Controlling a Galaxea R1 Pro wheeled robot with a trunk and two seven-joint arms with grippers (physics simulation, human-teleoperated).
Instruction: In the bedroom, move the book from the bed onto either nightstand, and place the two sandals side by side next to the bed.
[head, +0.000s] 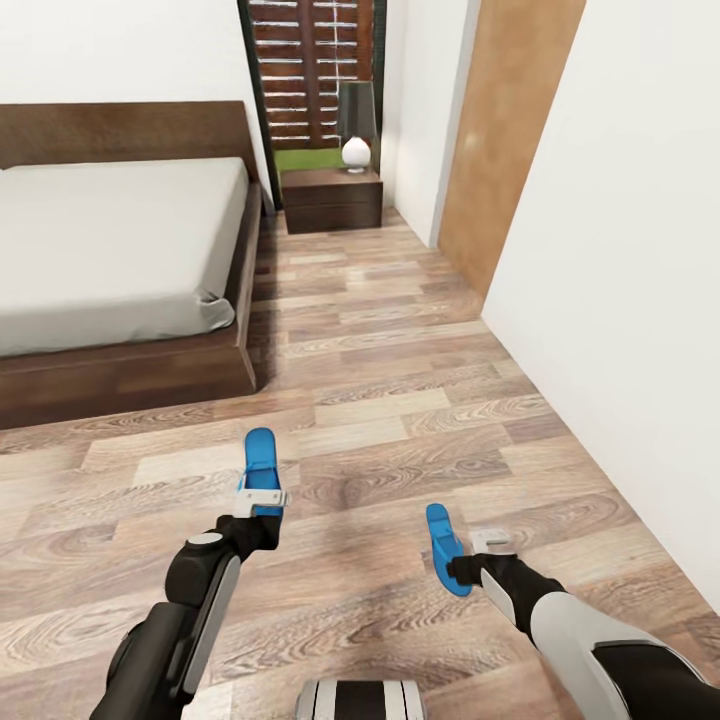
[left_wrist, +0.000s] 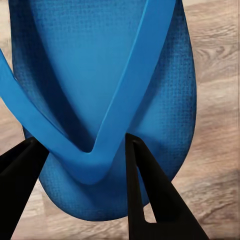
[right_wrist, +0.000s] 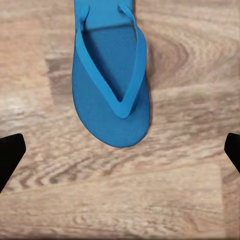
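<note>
Sandals (head: 260, 455) (head: 443, 547): left pincer (left_wrist: 85, 165) seemingly straddles one's partly-cropped strap.

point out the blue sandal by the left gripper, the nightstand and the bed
bright blue flat sandal (head: 260, 455), head view, toe end of sole
dark brown wooden nightstand (head: 332, 200), head view, drawer front
low grey-mattress bed (head: 110, 250), head view, mattress top

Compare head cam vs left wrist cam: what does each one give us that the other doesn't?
Head view alone: the bed, a nightstand with a lamp, the white wall, the second sandal by the right gripper.

Left wrist view alone: the sandal straps' V junction sitting between the two dark fingers, showing the grip detail up close.

Both: the left gripper at the left sandal, over the wood floor.
</note>
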